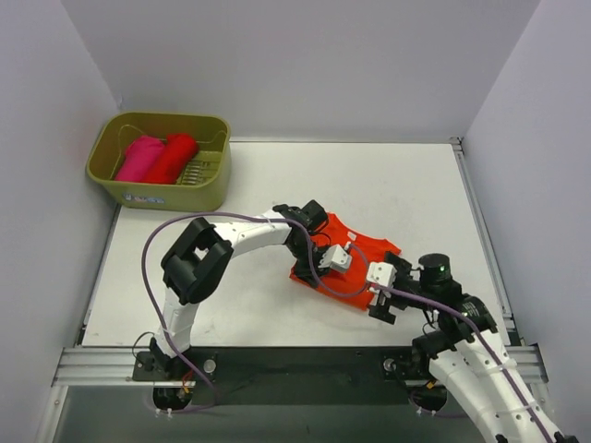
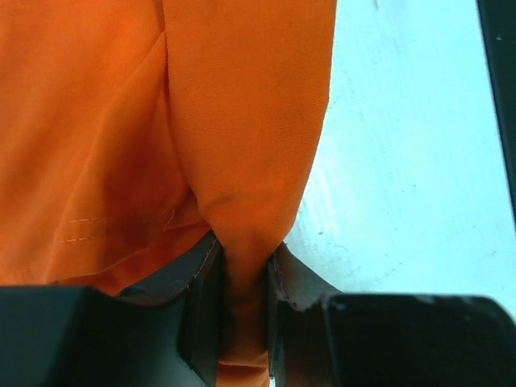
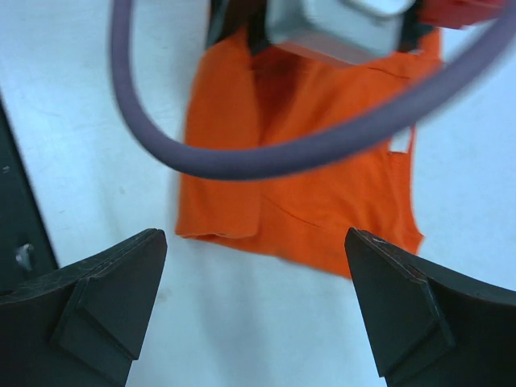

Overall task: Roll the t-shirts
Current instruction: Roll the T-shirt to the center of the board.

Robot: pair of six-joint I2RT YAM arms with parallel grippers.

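Observation:
An orange-red t-shirt (image 1: pixel 362 251) lies folded on the white table, in front of both arms. My left gripper (image 1: pixel 310 262) is shut on a bunched fold of it (image 2: pixel 242 161), and the cloth runs down between the two pads (image 2: pixel 203 306). My right gripper (image 3: pixel 254 298) hangs open over bare table just short of the shirt's near hem (image 3: pixel 306 234), with nothing between its fingers; in the top view the right gripper (image 1: pixel 381 307) is at the shirt's right front corner. A deeper red t-shirt (image 1: pixel 174 157) and a magenta pink one (image 1: pixel 138 157) lie rolled in the basket.
The olive-green basket (image 1: pixel 218 125) stands at the table's far left corner. The left arm's purple cable (image 3: pixel 266 157) loops across the right wrist view in front of the shirt. The table's dark front edge (image 3: pixel 16 234) runs close by the right gripper.

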